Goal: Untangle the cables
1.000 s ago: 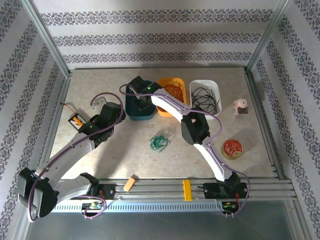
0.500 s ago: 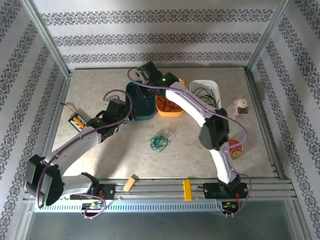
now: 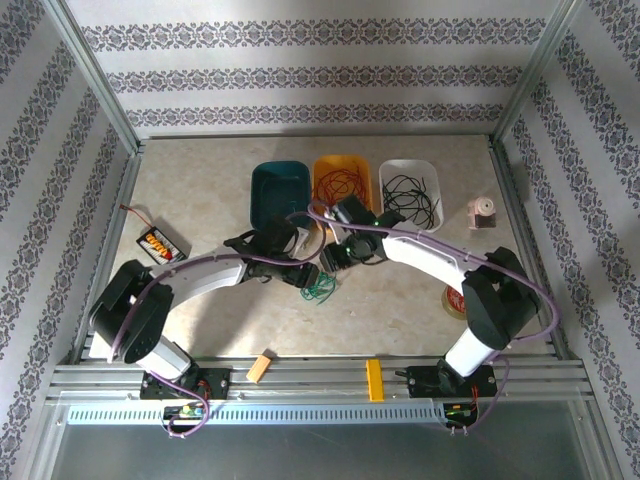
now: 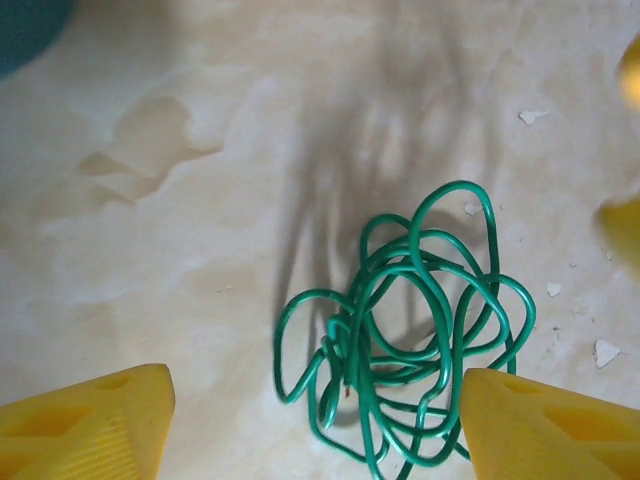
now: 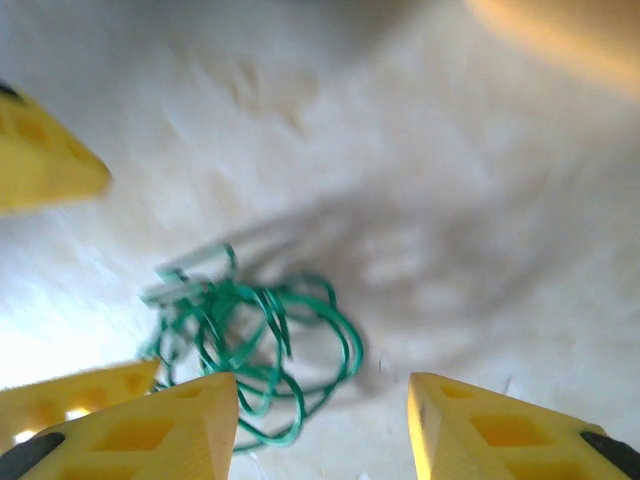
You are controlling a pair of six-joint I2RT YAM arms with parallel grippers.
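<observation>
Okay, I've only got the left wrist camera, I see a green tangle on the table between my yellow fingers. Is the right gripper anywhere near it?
Observer: Yes. The right gripper hangs open over that same green cable, which lies partly between its fingers.
Operator: Where are the other cables?
Observer: The red cable lies in the orange bin and the black cable in the white bin, both at the far side of the table.
Operator: And the teal bin?
Observer: From above, the teal bin beside the orange one looks empty.

No legible txt – labels unreadable
</observation>
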